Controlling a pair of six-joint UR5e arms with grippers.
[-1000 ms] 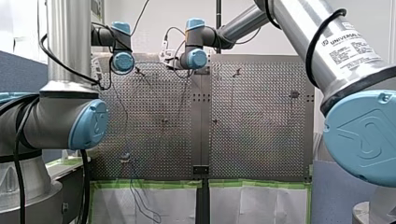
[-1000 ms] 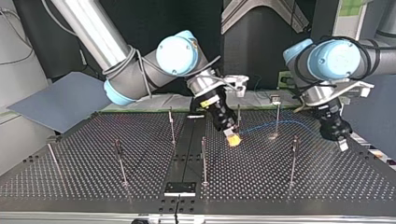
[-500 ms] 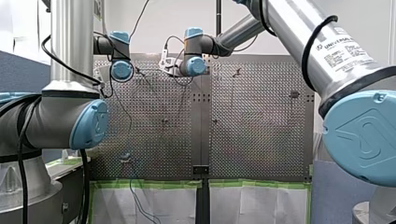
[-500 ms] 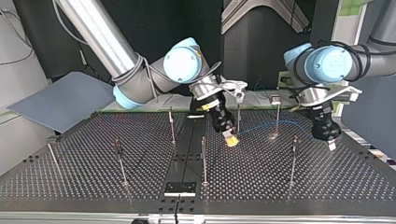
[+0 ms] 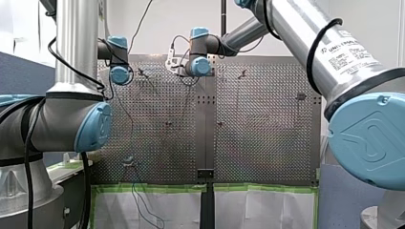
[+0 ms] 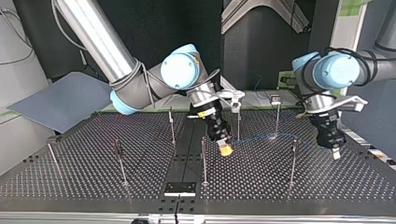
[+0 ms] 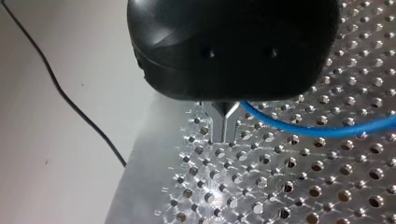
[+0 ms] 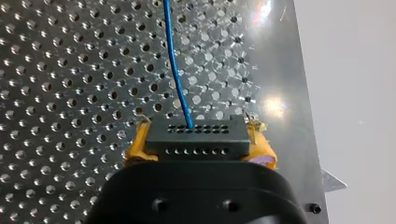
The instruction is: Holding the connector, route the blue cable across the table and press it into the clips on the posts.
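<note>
Routing looked barely begun: my right end effector [image 6: 225, 148] clamped its yellow pads on the black connector [image 8: 196, 142], low over the tabletop [image 6: 261, 186]. From the connector, the blue cable [image 8: 176, 70] ran to my left end effector [image 7: 224, 126], whose metal fingers stood together. Next, probably, the connector needed carrying past the post [image 6: 204, 158] just beside it.

Thin posts [image 6: 204, 161] (one near my right gripper [image 6: 226, 149]) break up the open table [image 6: 280, 191].
</note>
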